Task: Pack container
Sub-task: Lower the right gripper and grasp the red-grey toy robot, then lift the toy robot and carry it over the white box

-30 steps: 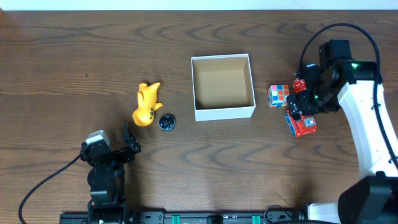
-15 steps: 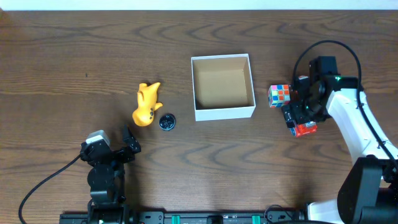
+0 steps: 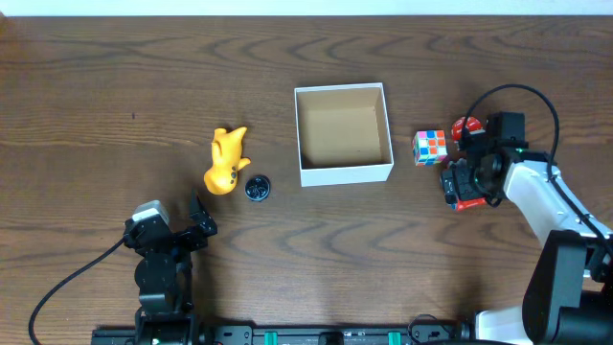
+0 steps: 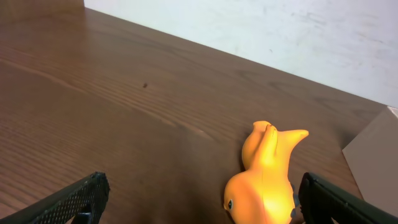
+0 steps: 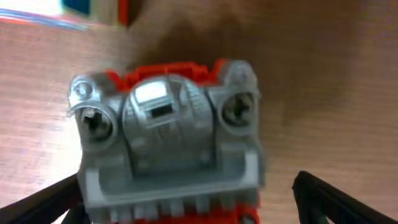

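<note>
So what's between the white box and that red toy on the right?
A Rubik's cube. The overhead view shows it sitting between the container and the red toy vehicle, clear of the box wall.

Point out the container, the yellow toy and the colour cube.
container point(image 3: 347, 173), overhead view, its white front wall.
yellow toy point(image 3: 225, 163), overhead view, middle of its body.
colour cube point(image 3: 429, 148), overhead view, its top face.

Dark brown wood-grain surface point(image 3: 115, 86) fills overhead view, evenly lit, faint glare; plain white wall point(image 4: 267, 31) runs along far edge; wall has few small marks.
</note>
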You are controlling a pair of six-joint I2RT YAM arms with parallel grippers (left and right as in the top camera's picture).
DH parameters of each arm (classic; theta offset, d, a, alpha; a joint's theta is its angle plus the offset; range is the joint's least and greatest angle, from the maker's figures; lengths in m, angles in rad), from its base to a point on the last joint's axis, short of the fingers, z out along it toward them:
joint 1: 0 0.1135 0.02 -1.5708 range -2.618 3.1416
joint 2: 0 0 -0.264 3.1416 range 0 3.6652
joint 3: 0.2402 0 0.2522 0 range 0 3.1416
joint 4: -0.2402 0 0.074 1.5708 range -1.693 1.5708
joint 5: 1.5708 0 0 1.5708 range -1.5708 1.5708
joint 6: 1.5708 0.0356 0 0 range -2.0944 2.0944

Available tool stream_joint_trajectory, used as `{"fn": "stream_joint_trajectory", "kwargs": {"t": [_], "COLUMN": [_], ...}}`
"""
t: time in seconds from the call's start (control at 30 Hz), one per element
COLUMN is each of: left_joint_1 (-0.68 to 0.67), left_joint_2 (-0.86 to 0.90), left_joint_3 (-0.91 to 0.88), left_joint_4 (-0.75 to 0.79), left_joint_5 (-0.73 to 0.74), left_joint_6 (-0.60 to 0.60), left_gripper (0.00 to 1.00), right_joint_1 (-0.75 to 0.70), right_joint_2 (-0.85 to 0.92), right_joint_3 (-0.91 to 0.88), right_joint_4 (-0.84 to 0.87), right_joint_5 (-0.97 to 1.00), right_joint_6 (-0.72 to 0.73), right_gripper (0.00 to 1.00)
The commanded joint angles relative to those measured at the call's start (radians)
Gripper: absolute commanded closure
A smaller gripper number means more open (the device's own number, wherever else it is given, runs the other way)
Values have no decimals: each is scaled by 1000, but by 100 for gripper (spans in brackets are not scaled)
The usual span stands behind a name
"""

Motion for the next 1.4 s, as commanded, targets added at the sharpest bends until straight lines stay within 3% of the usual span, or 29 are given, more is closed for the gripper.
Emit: {"fn": "stream_joint_trajectory", "kwargs": {"t": [0.0,0.2,0.4,0.7,1.0,1.37], "left_joint_1": [-2,-2,-2,-2,-2,-2], "left_joint_2": [-7,-7,-7,-7,-7,-7], "left_joint_3": [-21,-21,-21,-21,-21,-21], "left_joint_4": [-35,-36,-36,-36,-36,-36], "left_joint_5": [-30,-30,-30,-30,-30,-30], "left_joint_6": [13,13,13,13,13,13], "left_gripper": [2,2,2,2,2,2], "right_joint_1": [-10,-9,-7,-6,28,78], "right_joint_2": [13,13,13,12,10,10], "right_joint_3": [-26,-28,-28,-27,30,275], "right_joint_4": [42,66,73,72,22,-200], "right_joint_5": [7,5,5,-10,-14,-30], "right_joint_6": [-9,-10,-9,1,18,69], "right_gripper": [1,12,32,49,54,62]}}
